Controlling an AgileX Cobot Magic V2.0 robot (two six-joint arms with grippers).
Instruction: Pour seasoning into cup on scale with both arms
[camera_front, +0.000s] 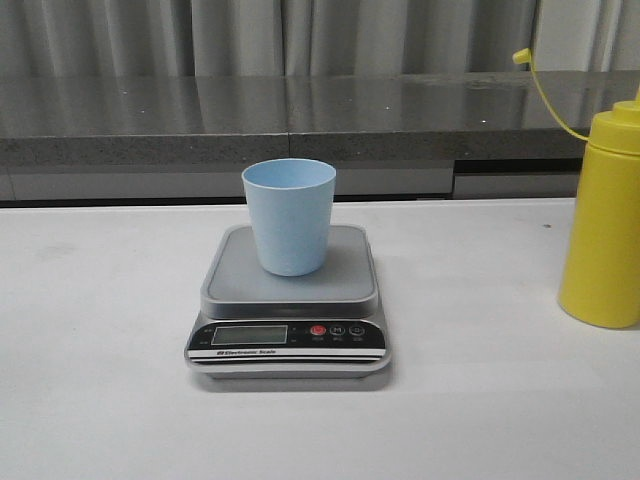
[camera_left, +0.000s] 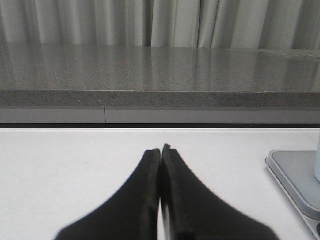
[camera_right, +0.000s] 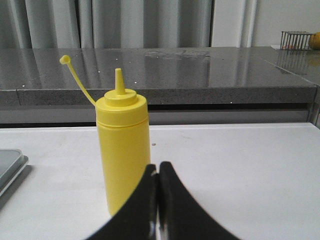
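Note:
The light blue cup (camera_front: 289, 215) stands upright on the silver-grey scale (camera_front: 288, 300) in the middle of the white table. The yellow seasoning bottle (camera_front: 603, 222) stands upright at the right edge of the front view, its cap hanging open on a thin strap (camera_front: 541, 85). In the right wrist view the bottle (camera_right: 123, 150) is just beyond my right gripper (camera_right: 158, 165), which is shut and empty. My left gripper (camera_left: 161, 148) is shut and empty over bare table, with a corner of the scale (camera_left: 295, 175) off to its side. Neither gripper shows in the front view.
A grey stone counter (camera_front: 300, 120) runs along the back of the table, with grey curtains behind it. A small wire basket (camera_right: 295, 40) sits far back on the counter in the right wrist view.

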